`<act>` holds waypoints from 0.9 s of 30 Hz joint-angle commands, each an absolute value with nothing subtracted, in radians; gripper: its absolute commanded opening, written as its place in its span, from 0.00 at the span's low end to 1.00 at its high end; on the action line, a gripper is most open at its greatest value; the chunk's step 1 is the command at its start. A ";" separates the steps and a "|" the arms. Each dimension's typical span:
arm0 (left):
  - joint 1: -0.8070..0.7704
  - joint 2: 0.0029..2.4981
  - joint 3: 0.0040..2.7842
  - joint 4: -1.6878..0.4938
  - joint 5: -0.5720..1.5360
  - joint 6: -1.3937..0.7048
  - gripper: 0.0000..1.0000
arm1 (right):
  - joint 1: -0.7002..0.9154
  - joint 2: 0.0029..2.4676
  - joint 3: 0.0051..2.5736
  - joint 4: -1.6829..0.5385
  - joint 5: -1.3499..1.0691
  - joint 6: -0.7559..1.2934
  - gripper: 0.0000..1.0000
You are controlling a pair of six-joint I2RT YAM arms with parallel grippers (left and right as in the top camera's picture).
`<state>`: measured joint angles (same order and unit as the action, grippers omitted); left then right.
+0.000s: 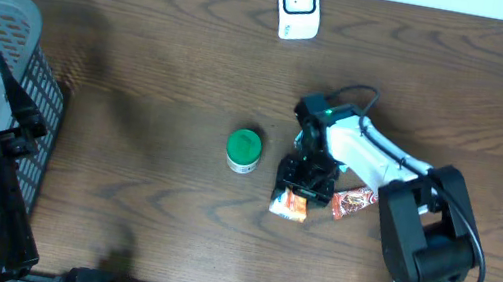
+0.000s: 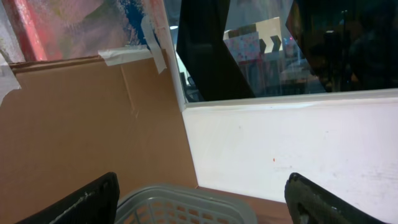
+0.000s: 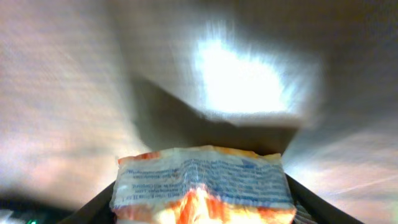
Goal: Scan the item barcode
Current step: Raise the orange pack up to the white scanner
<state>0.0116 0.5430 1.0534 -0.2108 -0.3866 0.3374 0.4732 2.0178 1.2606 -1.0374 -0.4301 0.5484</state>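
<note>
Nearest you, at about 8 o'clock on the table, your left gripper [image 2: 200, 196] hangs idle by the rim of the grey plastic mesh basket [image 1: 6, 31]. Its fingers are wide apart with nothing between them. Your right gripper [image 1: 301, 184] is down on the orange-and-white crinkled foil snack packet [image 3: 202, 183], which lies on the dark wooden table [image 1: 145, 43] just right of centre. The packet fills the gap between the two dark fingers, but you cannot tell whether they are clamped on it or only flanking it. A second, similar orange packet [image 1: 353, 203] lies just beside it at 3 o'clock. A small green-lidded jar [image 1: 244, 150] stands near at 10 o'clock, untouched. Far off at 12 o'clock, by the back edge, stands the white rounded scanner with a dark window [image 1: 297, 5], well apart from the packet. Judge the task barely begun: the pickup is in hand. You have yet to lift the packet, carry it to the scanner and turn the barcode to the window.
</note>
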 commanded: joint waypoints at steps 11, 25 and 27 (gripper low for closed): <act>0.017 0.541 1.044 -0.209 -0.373 0.335 0.85 | 0.320 2.080 1.235 -1.146 -0.886 0.384 0.62; 0.017 0.542 1.044 -0.209 -0.374 0.335 0.85 | 0.313 2.080 1.235 -1.244 -1.015 0.337 0.61; 0.017 0.542 1.043 -0.209 -0.373 0.335 0.86 | 0.313 2.080 1.235 -1.254 -1.015 0.328 0.61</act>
<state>0.0116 0.5430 1.0534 -0.2108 -0.3862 0.3370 0.3199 2.0731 1.2358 -1.2449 -0.9764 0.3660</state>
